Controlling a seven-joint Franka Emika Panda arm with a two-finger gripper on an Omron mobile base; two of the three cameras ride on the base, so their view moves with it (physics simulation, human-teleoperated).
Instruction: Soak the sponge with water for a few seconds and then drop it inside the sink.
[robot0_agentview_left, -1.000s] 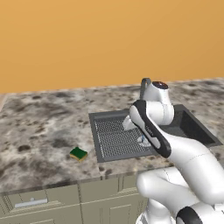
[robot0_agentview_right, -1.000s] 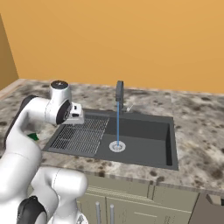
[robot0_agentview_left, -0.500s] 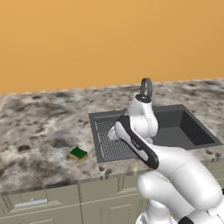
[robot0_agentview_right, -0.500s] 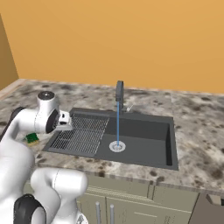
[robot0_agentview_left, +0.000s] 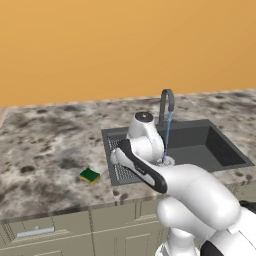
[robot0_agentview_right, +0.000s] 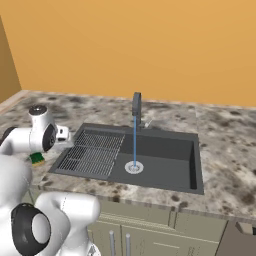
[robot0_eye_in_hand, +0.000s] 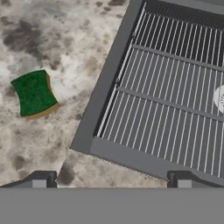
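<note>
The sponge (robot0_eye_in_hand: 34, 93), green on top with a yellow base, lies flat on the marble counter to the left of the sink's ribbed drainboard (robot0_eye_in_hand: 175, 87). It also shows as the sponge (robot0_agentview_left: 90, 176) and the sponge (robot0_agentview_right: 37, 159). My gripper (robot0_eye_in_hand: 111, 180) hangs open above the drainboard's left front corner, with nothing between its fingertips (robot0_eye_in_hand: 39, 180). The sponge sits up and to the left of them. The water (robot0_agentview_right: 134, 142) falls in a thin blue stream from the faucet (robot0_agentview_right: 136, 104) onto the drain (robot0_agentview_right: 133, 167) of the sink (robot0_agentview_right: 165, 155).
Speckled marble counter (robot0_agentview_left: 45, 150) spreads to the left of the sink (robot0_agentview_left: 220, 150), with an orange wall behind. Grey cabinet fronts (robot0_agentview_left: 60, 227) run below the counter edge. My white arm (robot0_agentview_left: 150, 165) covers part of the drainboard.
The arm has swung left, from above the drainboard's middle to its left edge near the sponge. The gripper stays open. The water keeps running.
</note>
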